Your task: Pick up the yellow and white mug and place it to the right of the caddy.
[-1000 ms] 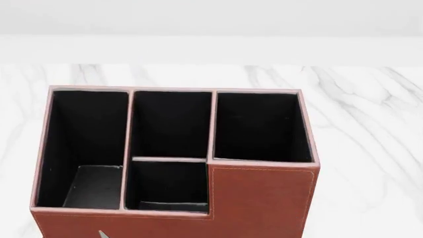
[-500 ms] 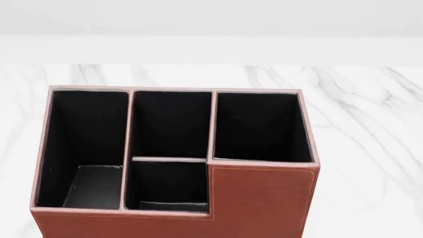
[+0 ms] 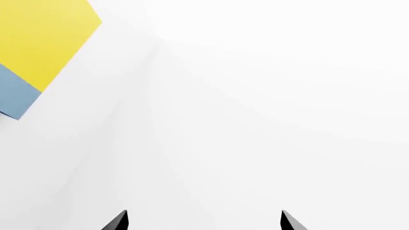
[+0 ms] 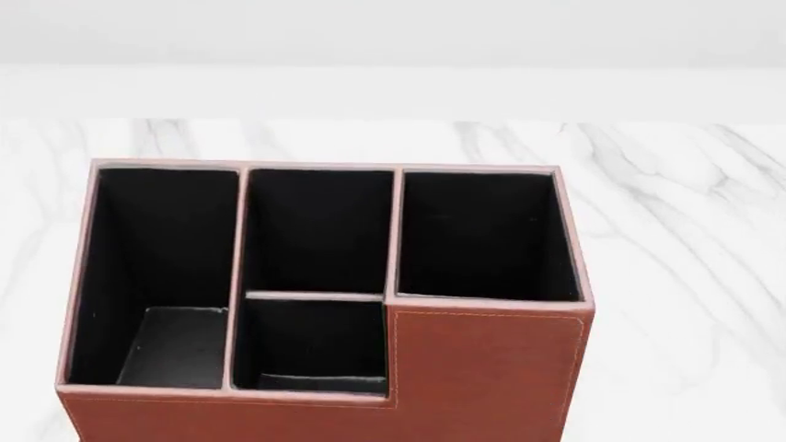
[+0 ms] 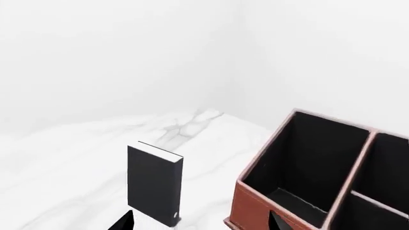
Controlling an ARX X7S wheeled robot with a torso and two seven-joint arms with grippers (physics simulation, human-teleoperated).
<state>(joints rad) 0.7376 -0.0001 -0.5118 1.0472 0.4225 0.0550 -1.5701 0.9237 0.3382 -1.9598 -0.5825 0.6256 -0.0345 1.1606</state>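
Note:
The yellow and white mug is out of view in every frame. The caddy [image 4: 485, 368] fills the head view: reddish-brown, stitched, with black-lined compartments, one front section lower. It stands on the white marble table [image 4: 687, 239]. No arm shows in the head view. In the right wrist view the caddy [image 5: 252, 203] lies close ahead, and my right gripper [image 5: 201, 221] is open with nothing between its tips. My left gripper [image 3: 203, 221] is open too, facing plain white surfaces with nothing between its fingers.
A black upright book [image 5: 153, 184] with a white edge stands on the marble, beside the caddy, just ahead of the right gripper. A flat yellow and blue panel [image 3: 38, 43] shows in a corner of the left wrist view. A white wall runs behind the table.
A small grey tip at the bottom edge of the head view a second ago has dropped out of sight. The caddy has not moved.

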